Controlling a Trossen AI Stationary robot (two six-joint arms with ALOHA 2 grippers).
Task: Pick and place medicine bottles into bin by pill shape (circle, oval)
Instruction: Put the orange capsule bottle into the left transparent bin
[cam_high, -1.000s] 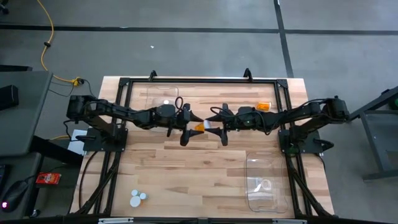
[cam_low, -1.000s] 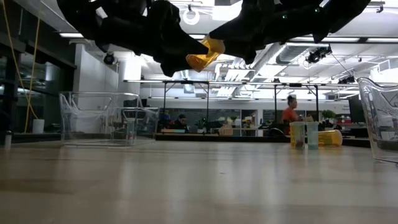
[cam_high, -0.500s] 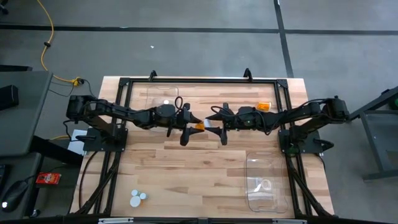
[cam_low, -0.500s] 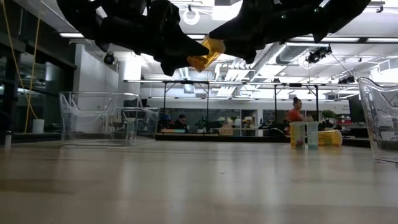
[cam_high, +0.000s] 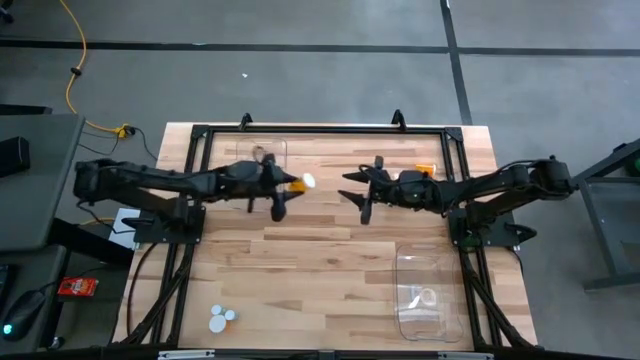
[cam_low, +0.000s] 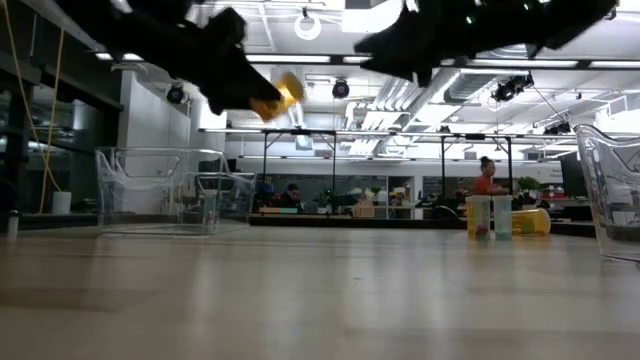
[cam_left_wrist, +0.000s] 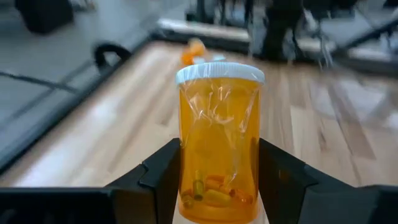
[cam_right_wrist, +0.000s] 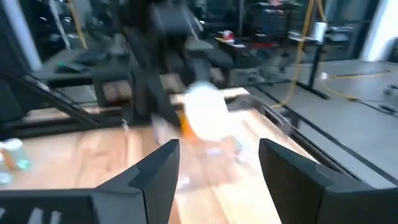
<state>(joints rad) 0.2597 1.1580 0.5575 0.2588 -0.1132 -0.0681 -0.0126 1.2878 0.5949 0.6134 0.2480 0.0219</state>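
An amber medicine bottle (cam_left_wrist: 219, 124) with a white cap (cam_high: 308, 181) hangs above the table's middle, a little toward the far side, with my left gripper (cam_high: 285, 187) shut on it. Several oval pills lie at its bottom. My right gripper (cam_high: 362, 192) stands open a short way to the bottle's right, level with it, nothing between its fingers (cam_right_wrist: 155, 171). Another amber bottle (cam_high: 425, 170) lies on the table at the far right, with two pale bottles (cam_low: 490, 216) standing beside it in the low view. My left gripper pinches the bottle's lower body (cam_left_wrist: 186, 183) between its two fingers, one on each side. The fingers come nearly level from the table's left and lie along the bottle. The bottle is lifted clear, its cap pointing away from the wrist toward the table's right.
A clear bin (cam_high: 262, 152) stands at the far left, just beyond my left gripper. A second clear bin (cam_high: 430, 290) stands at the near right. Small white-capped bottles stand at the near left corner. A black frame (cam_high: 330, 128) runs around the table.
My left gripper has drawn back toward the table's left and far edges with the amber bottle, away from my right gripper, which had been up against the bottle. My right gripper has pulled back a little toward the right edge without it.
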